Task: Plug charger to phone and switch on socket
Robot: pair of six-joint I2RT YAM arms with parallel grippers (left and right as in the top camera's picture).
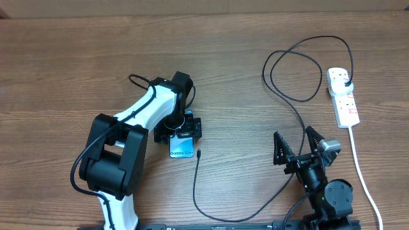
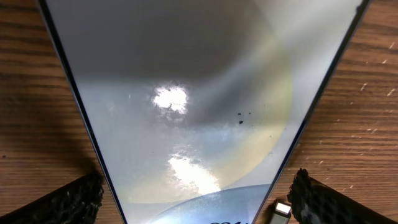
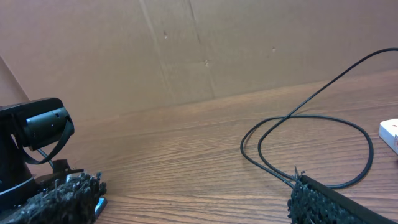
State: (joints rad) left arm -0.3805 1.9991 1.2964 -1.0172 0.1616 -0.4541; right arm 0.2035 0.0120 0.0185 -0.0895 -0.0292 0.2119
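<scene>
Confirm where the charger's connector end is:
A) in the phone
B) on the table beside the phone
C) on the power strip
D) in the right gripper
B: the connector end lies on the table beside the phone, not inserted; the right gripper is open and empty.

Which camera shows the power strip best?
The overhead view: the whole socket shows, with the white plug in it. The right wrist view catches only its white corner; the left wrist view shows none of it.
</scene>
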